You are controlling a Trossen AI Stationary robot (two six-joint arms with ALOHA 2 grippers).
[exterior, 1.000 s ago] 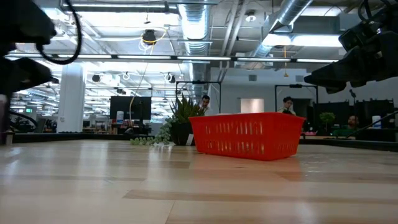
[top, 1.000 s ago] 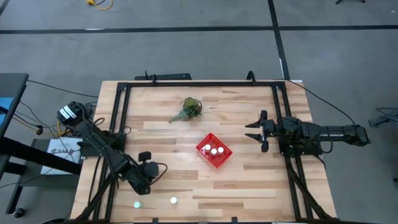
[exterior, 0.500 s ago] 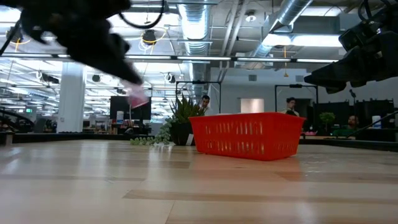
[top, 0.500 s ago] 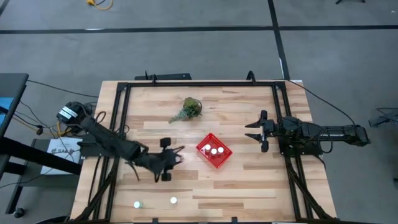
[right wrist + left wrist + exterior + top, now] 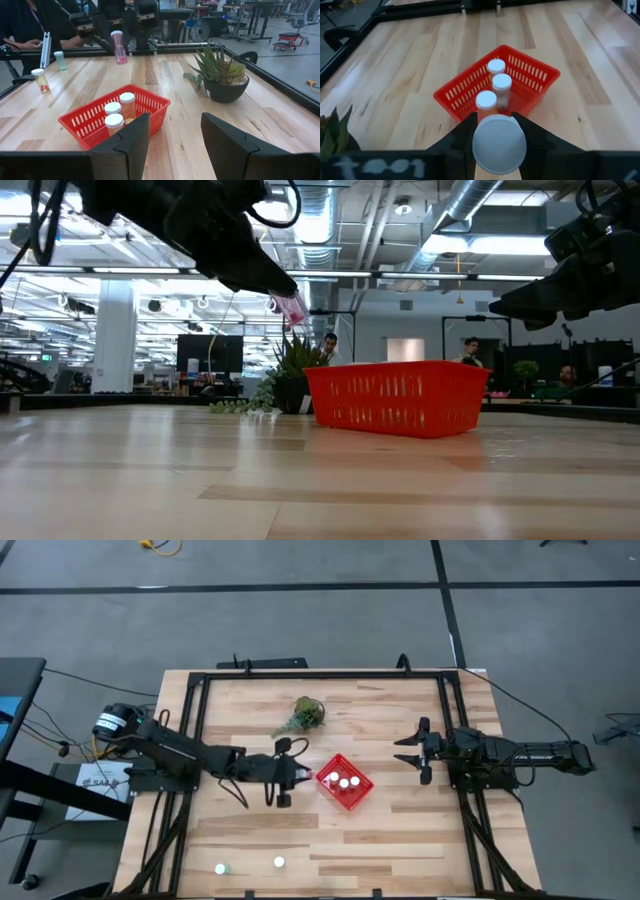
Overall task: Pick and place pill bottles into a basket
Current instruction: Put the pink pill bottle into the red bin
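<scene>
You are looking down on a pale wooden table [image 5: 400, 830] filling the middle of the high view, framed by black rails and standing on a grey floor. At table height, the room behind is showing as a wide open hall with ceiling ducts and strip lights, and people are sitting in the distance behind the basket.

Your left arm is stretching from the left-centre of the high view toward the middle; half a second ago it was lower in the frame and farther from the basket. The left gripper [image 5: 299, 776] is now sitting just left of the red basket [image 5: 345, 796], with its fingers closed around a pill bottle [image 5: 498, 144], whose white cap is filling the lower centre of the left wrist view. In the low view that bottle is hanging up in the air, to the left of the basket and above its rim.

The right gripper [image 5: 411, 751] is waiting at the right-centre of the high view, fingers partly open and holding nothing, unchanged from before.

The green plant [image 5: 305, 715] is sitting in the upper middle of the table.

The basket, at the centre of the table, is holding three white-capped bottles [image 5: 344, 781].

Two more bottles are standing near the bottom-left edge of the high view, one [image 5: 221, 868] left of the other [image 5: 279, 862], where they stood earlier.
</scene>
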